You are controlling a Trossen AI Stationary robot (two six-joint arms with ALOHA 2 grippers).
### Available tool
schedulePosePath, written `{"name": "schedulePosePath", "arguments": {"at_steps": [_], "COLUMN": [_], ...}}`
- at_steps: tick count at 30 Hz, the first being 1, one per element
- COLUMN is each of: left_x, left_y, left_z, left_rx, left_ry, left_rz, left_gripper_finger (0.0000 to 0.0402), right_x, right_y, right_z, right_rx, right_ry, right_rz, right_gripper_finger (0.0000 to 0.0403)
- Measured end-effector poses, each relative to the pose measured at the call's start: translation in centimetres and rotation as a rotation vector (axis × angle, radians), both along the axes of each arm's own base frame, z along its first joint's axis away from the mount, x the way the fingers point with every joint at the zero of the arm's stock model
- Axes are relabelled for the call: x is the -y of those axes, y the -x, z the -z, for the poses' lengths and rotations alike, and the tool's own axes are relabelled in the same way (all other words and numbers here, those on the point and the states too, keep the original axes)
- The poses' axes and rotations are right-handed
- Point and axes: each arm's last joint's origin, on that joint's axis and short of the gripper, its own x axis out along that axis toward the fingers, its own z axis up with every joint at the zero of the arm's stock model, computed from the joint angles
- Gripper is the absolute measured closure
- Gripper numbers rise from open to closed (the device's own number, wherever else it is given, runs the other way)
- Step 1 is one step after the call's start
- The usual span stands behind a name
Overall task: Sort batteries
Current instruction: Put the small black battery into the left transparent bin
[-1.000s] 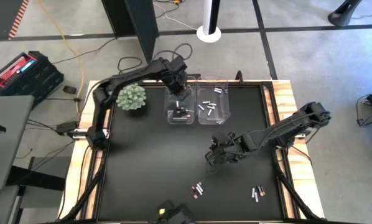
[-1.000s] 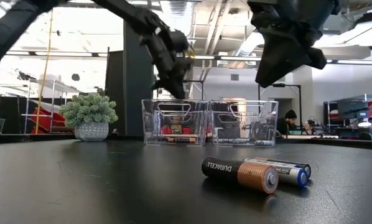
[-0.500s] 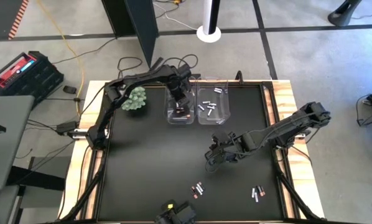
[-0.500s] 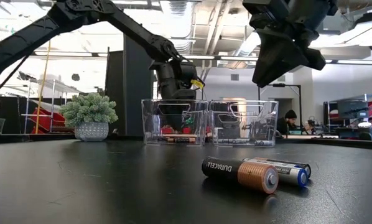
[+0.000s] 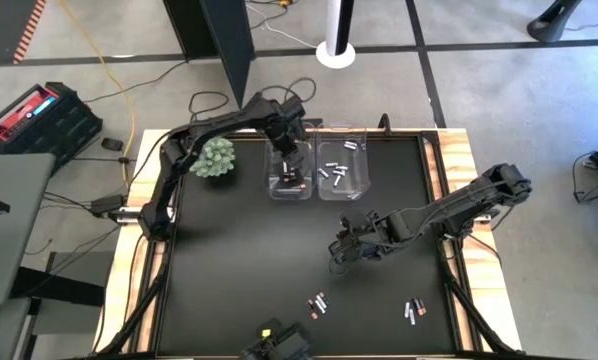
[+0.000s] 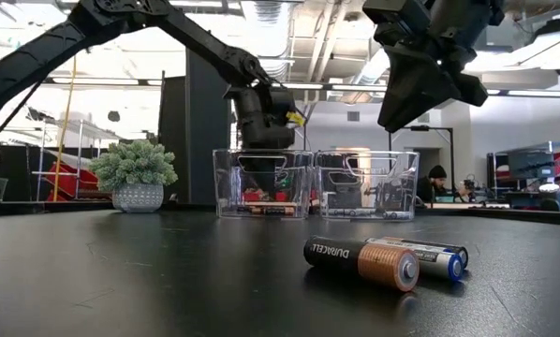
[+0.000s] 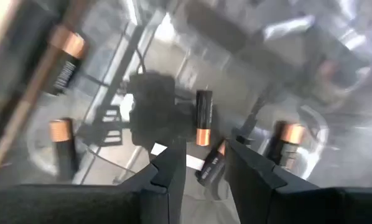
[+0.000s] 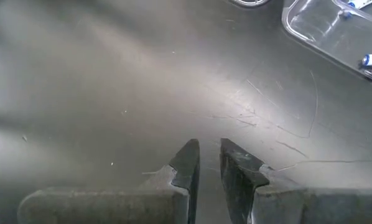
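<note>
We see the left claw hanging over the left of two clear bins at the far edge of the black surface. Its wrist view looks straight down into that bin: the two dark fingers stand apart with a copper-ended battery in the gap between them, not yet gripped, and below them lie several dark batteries with copper ends, scattered at different angles on the clear floor of the bin. The right bin, just beside the left one, holds a handful of pale batteries. A small potted plant sits on the surface near the left bin, on the side away from the right bin. The right claw hangs above the middle of the surface, well apart from both bins; in its wrist view the fingers stand narrow, a slim gap between the tips and nothing in it, with bare dark surface under them and a corner of a bin farther off. More batteries remain loose on the surface at the near edge: one small cluster and a second cluster to its right. From the low view, two of these lie side by side and touching, a dark copper-ended cell in front and a pale blue-ended one behind it.
</note>
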Motion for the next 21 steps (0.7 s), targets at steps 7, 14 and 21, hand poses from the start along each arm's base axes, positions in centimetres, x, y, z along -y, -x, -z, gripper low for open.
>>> {"name": "schedulePosePath", "arguments": {"at_steps": [7, 14, 21], "left_x": [1.1, 7.4, 17.4], "left_y": [2.3, 5.6, 9.8], "left_z": [-6.9, -15.2, -15.8], "left_rx": [0.124, 0.354, 0.759], "left_ry": [-0.062, -0.203, -0.267], "left_rz": [-0.064, -0.103, -0.099], "left_gripper_finger": [0.0294, 0.0299, 0.0302], "right_x": [0.0, -0.1, -0.2], "right_y": [0.0, -0.1, -0.1], "right_z": [0.0, -0.1, -0.1], "right_rx": [-0.005, 0.021, 0.008], "right_ry": [0.003, -0.016, 0.003], "right_rz": [-0.003, 0.012, -0.023], "right_gripper_finger": [0.0322, 0.0322, 0.0322]}}
